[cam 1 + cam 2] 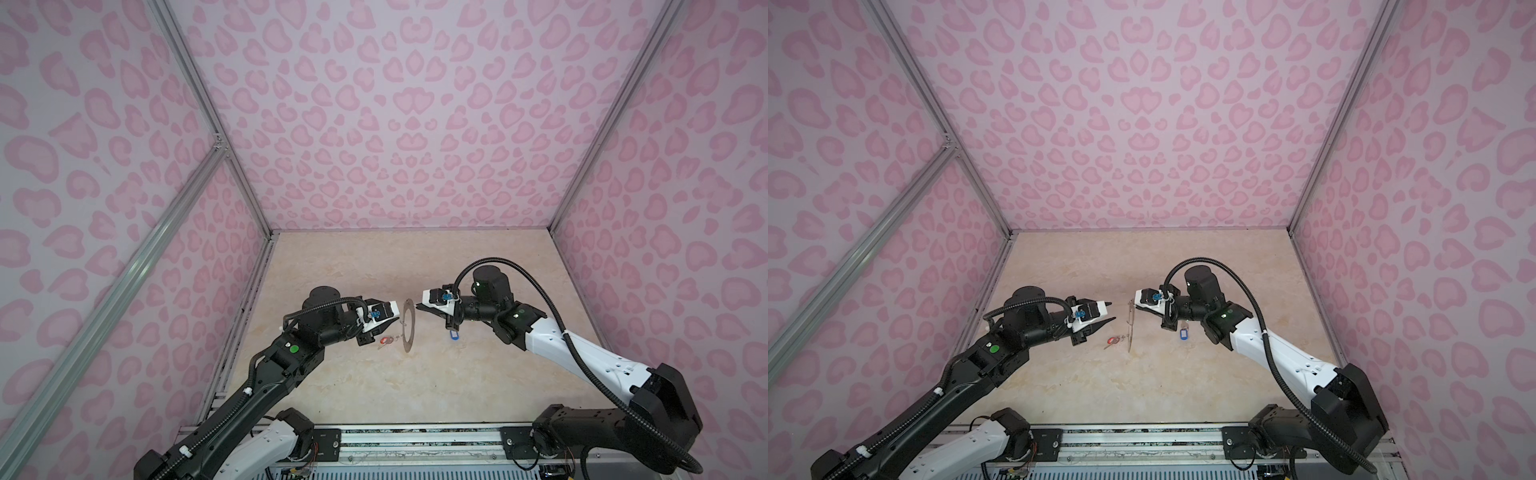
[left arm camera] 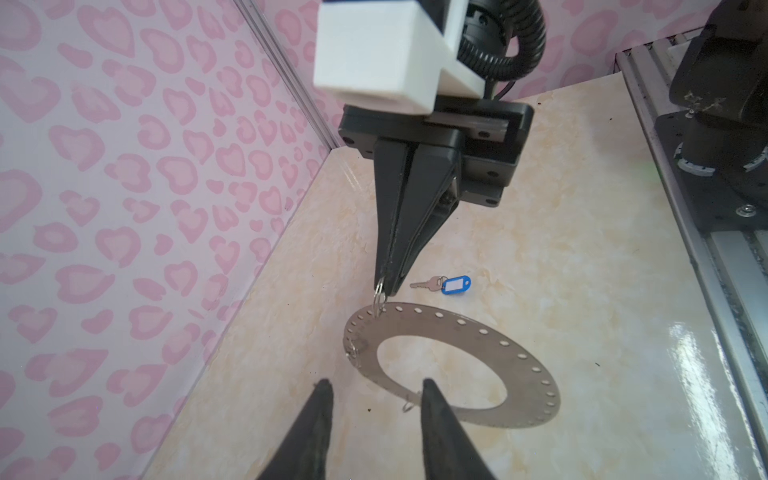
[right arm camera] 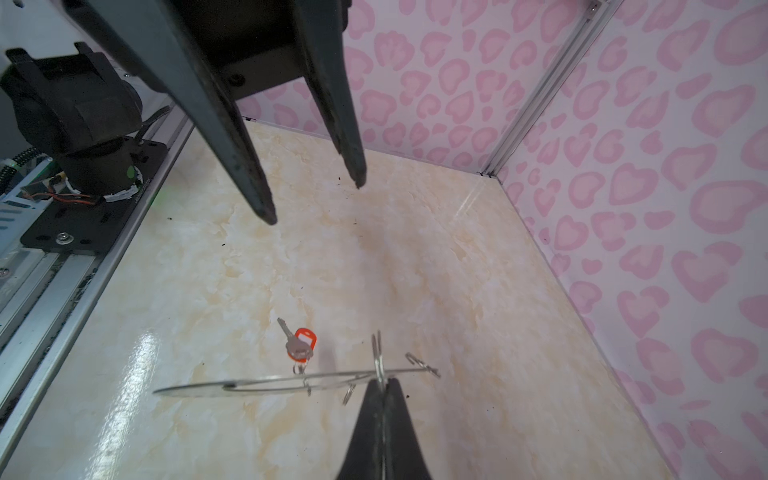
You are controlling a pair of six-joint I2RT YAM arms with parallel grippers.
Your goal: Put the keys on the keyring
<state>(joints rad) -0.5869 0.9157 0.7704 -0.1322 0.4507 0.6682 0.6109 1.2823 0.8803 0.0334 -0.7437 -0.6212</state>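
While the beige counter (image 1: pixel 374 386) carries both keys loose, nothing is on the keyring yet, so I judge the task to be at an early handover step. The right gripper (image 2: pixel 385 287) has its fingers pressed together on one thin wire loop (image 2: pixel 379 297) at the disc's rim. The keyring (image 2: pixel 515 361) hangs from that loop, edge-on in both top views. The left gripper (image 1: pixel 1113 311) faces it from just beside, fingers spread and empty. The red-tagged key (image 3: pixel 301 345) lies on the counter near the left gripper, and the blue-tagged key (image 2: pixel 455 285) lies under the right arm, apart from the disc. The next move, as I read it, calls for the left fingers to close on the keyring, and for the right gripper then to open and let it go. Several things are hard to make out: whether the disc's lower edge touches the counter, and whether the other loops (image 2: pixel 352 347) stand open or closed. The top views show the disc only as a sliver, and the left wrist view cuts off the roots of the left fingers
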